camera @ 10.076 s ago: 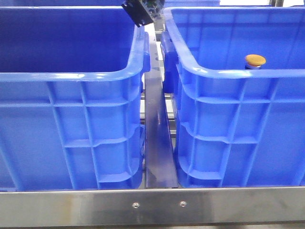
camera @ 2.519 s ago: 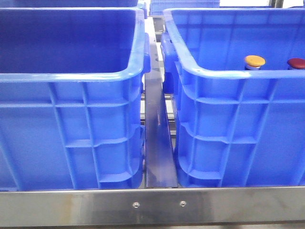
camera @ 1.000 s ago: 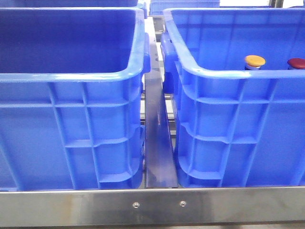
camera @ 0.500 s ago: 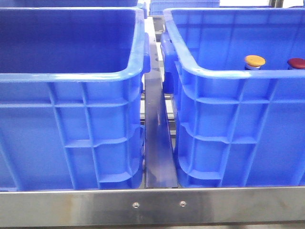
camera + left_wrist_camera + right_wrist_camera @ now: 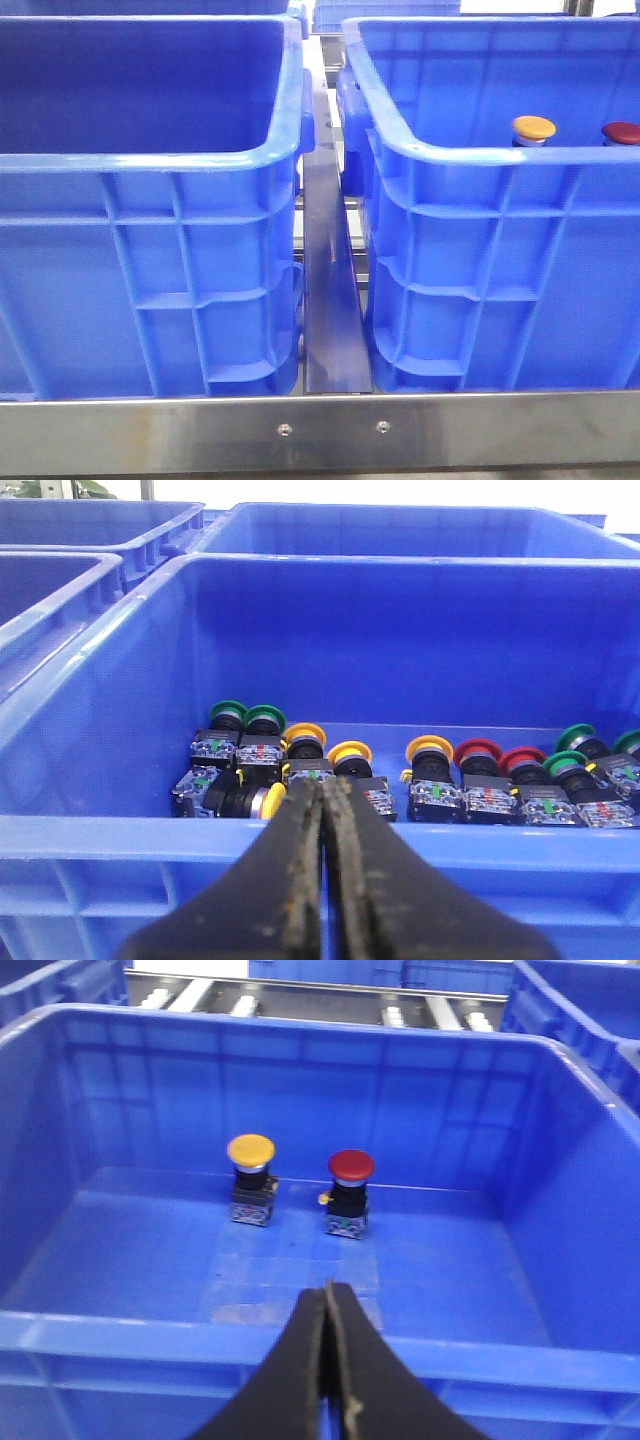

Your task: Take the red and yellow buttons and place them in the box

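Left gripper (image 5: 323,810): two long black fingers (image 5: 290,880), tapering to narrow tips, broad at the base; inner pads dull, scuffed, with brownish wear along the seam.

Right gripper (image 5: 327,1305): same pattern, two matte black tapered fingers (image 5: 300,1370) (pad edges worn pale). No cables, screws or markings visible on either.

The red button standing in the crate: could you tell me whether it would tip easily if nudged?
Probably yes. The red button stands upright with a broad cap over a narrower block, so it looks top-heavy. It seems rigid, and the crate floor looks smooth, so it may slide first. The yellow button stands close beside it.
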Robot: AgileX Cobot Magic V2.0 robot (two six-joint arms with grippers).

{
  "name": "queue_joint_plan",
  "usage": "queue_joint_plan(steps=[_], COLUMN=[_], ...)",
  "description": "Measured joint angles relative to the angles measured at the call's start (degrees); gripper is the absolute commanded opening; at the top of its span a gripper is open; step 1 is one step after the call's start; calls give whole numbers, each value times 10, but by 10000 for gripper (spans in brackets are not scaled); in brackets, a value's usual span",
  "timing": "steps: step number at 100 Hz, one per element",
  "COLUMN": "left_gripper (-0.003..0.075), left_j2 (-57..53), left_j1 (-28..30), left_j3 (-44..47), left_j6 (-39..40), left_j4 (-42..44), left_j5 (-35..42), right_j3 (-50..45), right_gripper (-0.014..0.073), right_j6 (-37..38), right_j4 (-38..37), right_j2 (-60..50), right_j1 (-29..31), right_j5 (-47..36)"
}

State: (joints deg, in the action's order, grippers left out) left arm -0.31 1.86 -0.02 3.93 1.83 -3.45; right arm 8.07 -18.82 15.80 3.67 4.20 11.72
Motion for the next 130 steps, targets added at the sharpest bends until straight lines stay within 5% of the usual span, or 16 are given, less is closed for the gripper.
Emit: queue_joint_plan(steps=[18,37,130], left_gripper=[-20,-20,-20], left_j2=[0,0,0], left_j1=[0,0,0], left_j3=[0,0,0], left_j6=[0,0,0], left_j4=[0,0,0], left_j5=[0,0,-1], right_j3=[-39,-95,-97], right_gripper=[-102,-102,-102], right_j6=[128,188,194], right_j4=[-142,-168,-177], right_j2=[0,-1,-42], right_j1=[-67,-38,-5], right_j5=[-91,-151,-141])
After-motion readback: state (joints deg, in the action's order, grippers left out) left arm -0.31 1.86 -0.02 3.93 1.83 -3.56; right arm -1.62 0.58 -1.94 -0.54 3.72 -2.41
